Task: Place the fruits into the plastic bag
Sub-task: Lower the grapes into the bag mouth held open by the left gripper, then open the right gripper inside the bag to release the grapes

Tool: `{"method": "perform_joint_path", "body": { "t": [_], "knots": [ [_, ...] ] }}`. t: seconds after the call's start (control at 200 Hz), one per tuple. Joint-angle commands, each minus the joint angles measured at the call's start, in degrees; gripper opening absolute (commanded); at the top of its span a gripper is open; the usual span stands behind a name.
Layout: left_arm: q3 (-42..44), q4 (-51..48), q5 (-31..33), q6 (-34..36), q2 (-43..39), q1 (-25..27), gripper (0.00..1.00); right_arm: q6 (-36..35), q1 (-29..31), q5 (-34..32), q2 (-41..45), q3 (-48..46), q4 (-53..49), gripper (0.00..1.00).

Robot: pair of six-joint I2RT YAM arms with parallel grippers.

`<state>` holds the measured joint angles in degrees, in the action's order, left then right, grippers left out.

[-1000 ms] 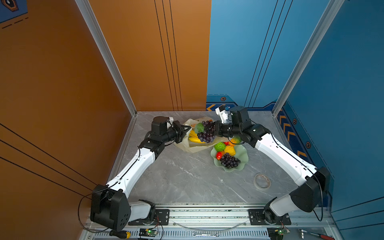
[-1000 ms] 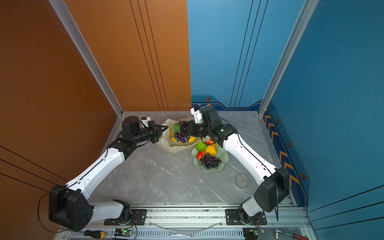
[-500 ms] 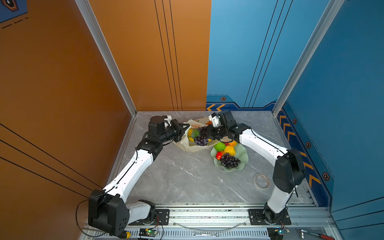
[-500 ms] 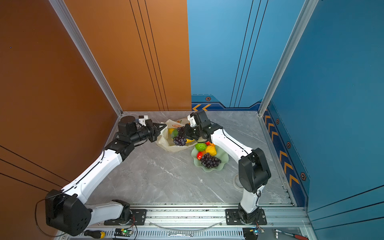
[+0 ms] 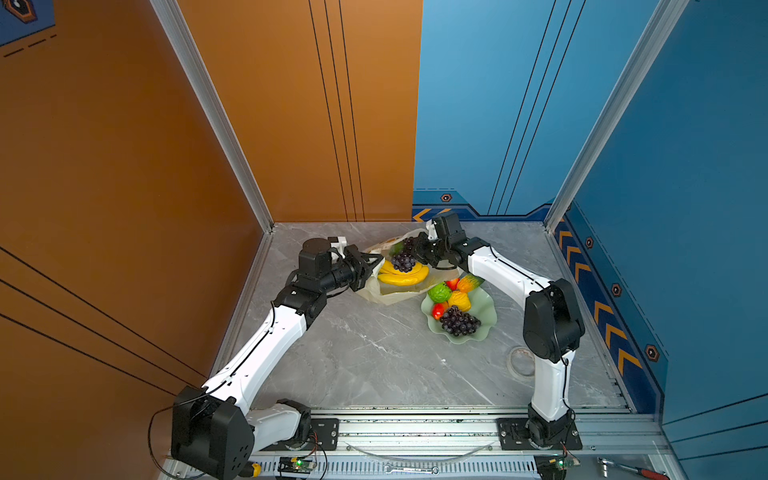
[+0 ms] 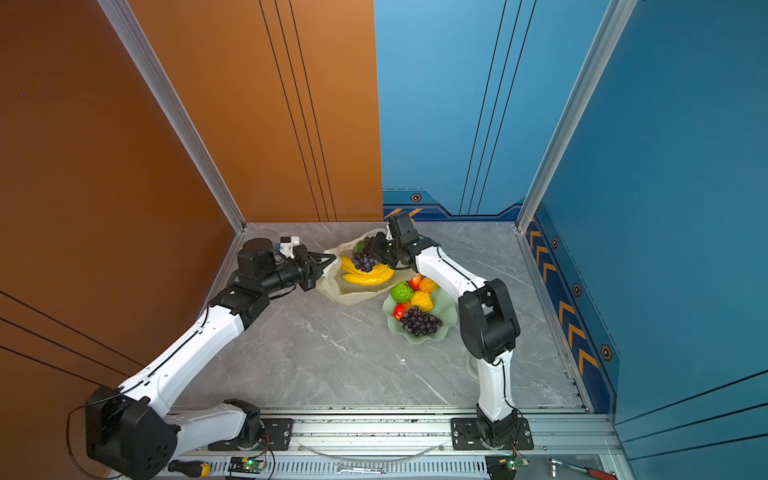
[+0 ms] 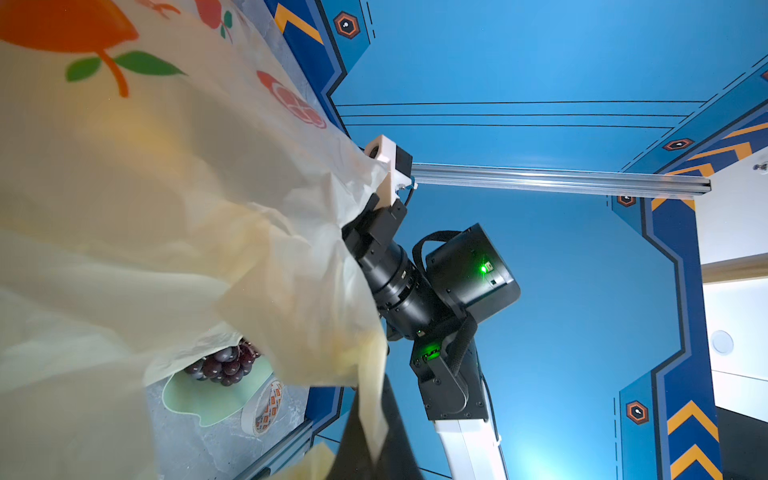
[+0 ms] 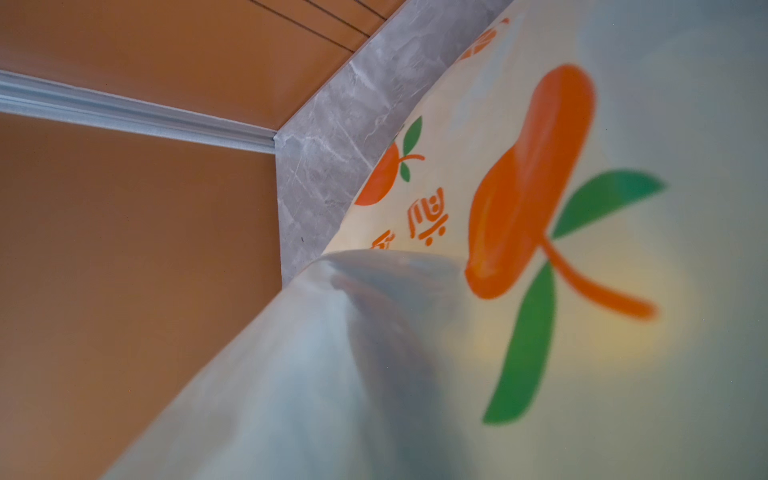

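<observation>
The bag [image 5: 390,296] lies open at the far middle of the table [image 5: 374,361], with bananas [image 5: 403,277] inside. My left gripper [image 5: 376,262] is clamped on its left rim. The right gripper [image 5: 417,249] is at the far rim, its jaws hidden, so I cannot tell whether it is holding anything. Just right, more fruit [image 5: 459,300] sits in the dish [image 5: 486,322].

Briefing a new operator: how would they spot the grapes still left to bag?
On the grey table, right of the bag, sits a pale green dish. The grapes lie at its near edge, in front of the green fruit and yellow fruit. The other purple cluster is by the right gripper at the bag; this one is on the dish.
</observation>
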<state>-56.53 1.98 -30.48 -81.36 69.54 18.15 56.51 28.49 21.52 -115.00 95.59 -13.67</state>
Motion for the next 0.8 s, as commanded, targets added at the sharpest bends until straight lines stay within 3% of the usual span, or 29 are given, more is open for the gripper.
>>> {"method": "perform_joint_path", "body": {
  "t": [0.0, 0.385, 0.796],
  "knots": [
    [0.4, 1.0, 0.4, -0.2, -0.4, 0.6, 0.0, 3.6, 0.9, -6.7, -1.9, 2.7, 3.3, 0.18],
    [-0.6, 6.0, 0.2, -2.6, 3.5, 0.8, 0.0, 2.2, 4.5, -23.6, -8.5, 7.0, 3.2, 0.19],
    [-5.0, 10.7, 0.9, -5.6, 10.0, 0.8, 0.0, 9.2, 4.6, -24.5, -13.8, 10.0, 13.5, 0.19]
  ]
}}
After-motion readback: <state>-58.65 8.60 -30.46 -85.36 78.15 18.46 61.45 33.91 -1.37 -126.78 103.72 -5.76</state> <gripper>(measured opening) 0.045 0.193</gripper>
